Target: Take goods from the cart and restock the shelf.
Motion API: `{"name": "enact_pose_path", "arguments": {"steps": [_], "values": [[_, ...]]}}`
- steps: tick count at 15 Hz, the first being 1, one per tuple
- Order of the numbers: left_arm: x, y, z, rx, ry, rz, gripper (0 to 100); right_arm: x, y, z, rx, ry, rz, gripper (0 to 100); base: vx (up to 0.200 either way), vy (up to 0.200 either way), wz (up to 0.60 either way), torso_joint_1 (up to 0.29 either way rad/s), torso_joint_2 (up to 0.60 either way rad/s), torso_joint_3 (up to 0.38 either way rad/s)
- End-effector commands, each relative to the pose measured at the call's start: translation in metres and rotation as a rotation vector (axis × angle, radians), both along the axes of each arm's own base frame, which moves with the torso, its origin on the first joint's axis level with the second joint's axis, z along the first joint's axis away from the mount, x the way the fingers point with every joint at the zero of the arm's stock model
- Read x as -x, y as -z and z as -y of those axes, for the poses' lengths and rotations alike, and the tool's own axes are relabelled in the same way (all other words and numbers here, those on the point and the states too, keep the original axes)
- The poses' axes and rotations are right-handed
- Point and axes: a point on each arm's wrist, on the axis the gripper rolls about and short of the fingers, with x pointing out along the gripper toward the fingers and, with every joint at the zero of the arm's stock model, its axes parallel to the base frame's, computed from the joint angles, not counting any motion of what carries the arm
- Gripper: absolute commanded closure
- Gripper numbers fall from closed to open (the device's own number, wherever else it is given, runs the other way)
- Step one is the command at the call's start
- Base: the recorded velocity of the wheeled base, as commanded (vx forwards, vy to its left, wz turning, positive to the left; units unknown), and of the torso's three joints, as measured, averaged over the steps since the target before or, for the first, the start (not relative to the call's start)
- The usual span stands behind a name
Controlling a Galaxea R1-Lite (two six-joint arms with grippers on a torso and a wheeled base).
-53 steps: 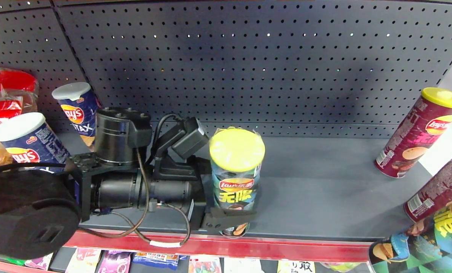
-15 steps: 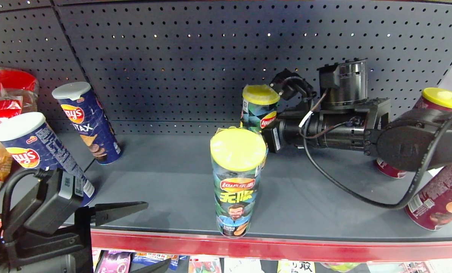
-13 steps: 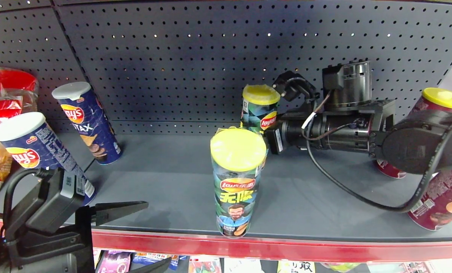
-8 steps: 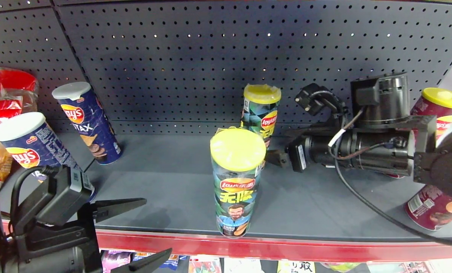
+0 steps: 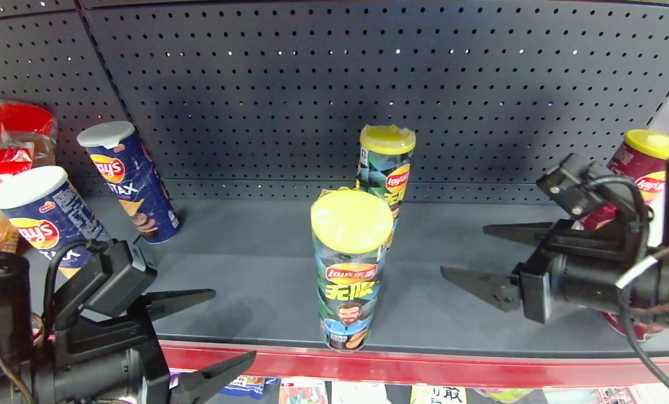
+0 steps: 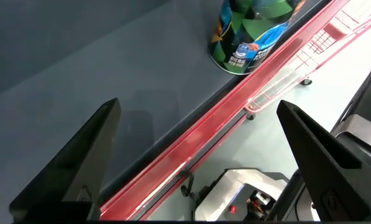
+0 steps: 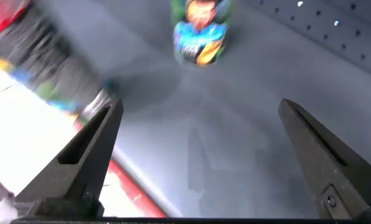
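On shelf [image 5: 255,264]: two green cans [image 5: 350,280] [image 5: 386,168], two blue cans [image 5: 129,174] [image 5: 48,219], seemingly two maroon cans [image 5: 642,168]; left claw [image 5: 235,323], right claw [image 5: 463,249] apart.

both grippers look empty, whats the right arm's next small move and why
Probably draw the right gripper straight back off the grey metal shelf for more goods. Its jaws stand open and empty, and the front green yellow-lidded chip can and the rear green chip can both stand upright, apart from it. The maroon chip can is close beside the arm, so retreat straight.
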Motion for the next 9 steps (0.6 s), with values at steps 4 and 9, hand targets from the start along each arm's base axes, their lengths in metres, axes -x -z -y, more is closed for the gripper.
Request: {"name": "enact_pose_path", "arguments": {"steps": [4, 9], "values": [[-0.016, 0.014, 0.009, -0.051, -0.005, -0.069, 0, 0.101, 0.015, 0.061, -0.097, -0.055, 0.143, 0, 0.000, 0.000, 0.00, 0.000, 0.00, 0.000], [-0.026, 0.022, 0.021, -0.087, 0.035, -0.092, 0, 0.130, 0.013, 0.092, -0.151, 0.114, 0.256, 0, 0.000, 0.000, 0.00, 0.000, 0.00, 0.000]]}}
